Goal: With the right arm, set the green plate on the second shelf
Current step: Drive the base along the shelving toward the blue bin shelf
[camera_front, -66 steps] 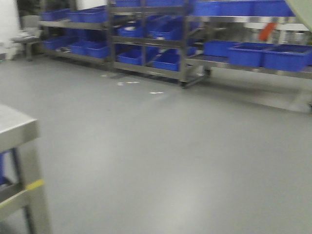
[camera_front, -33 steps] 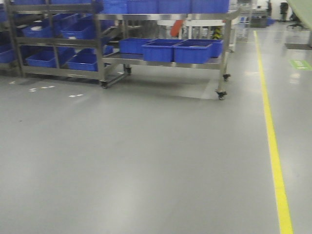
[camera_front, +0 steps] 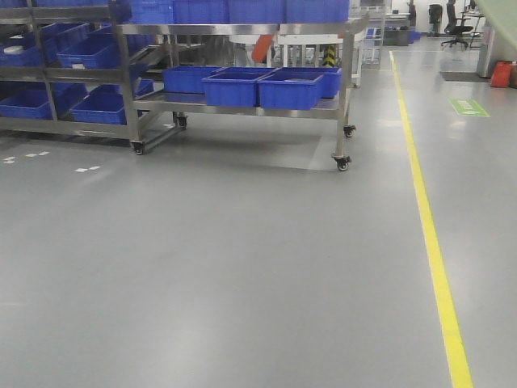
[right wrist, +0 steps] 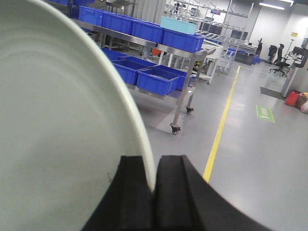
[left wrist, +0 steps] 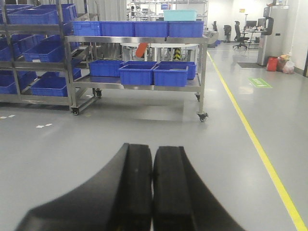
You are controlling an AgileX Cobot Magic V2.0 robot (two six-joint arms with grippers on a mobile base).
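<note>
The right wrist view is nearest: the right gripper (right wrist: 154, 168) pinches the rim of a round, shallow, pale sage-green matte plate (right wrist: 57, 120) between its two black fingers (right wrist: 132, 192), with the plate's edge wedged in the narrow gap between them. The plate is held on edge and tilted, and its face fills the left half of that view. Faint concentric rings run inside the low raised rim, and the finish is plain and dull. It hangs in the air above the floor, well apart from the shelving.

In the left wrist view, the left gripper (left wrist: 152, 159) has its black fingers pressed together with nothing between them.

Beyond lies a smooth grey floor (camera_front: 242, 267), with a yellow painted line (camera_front: 432, 250) running away on the right. Farther off stands a stainless-steel wheeled rack (camera_front: 346, 89). Its lower shelf carries blue plastic bins (camera_front: 289, 89), and its top shelf holds a row of more bins with a turquoise box (right wrist: 178, 24) above. A green floor marking (camera_front: 468, 107) lies past the line, and a black office chair (camera_front: 456, 28) stands at the far back.
</note>
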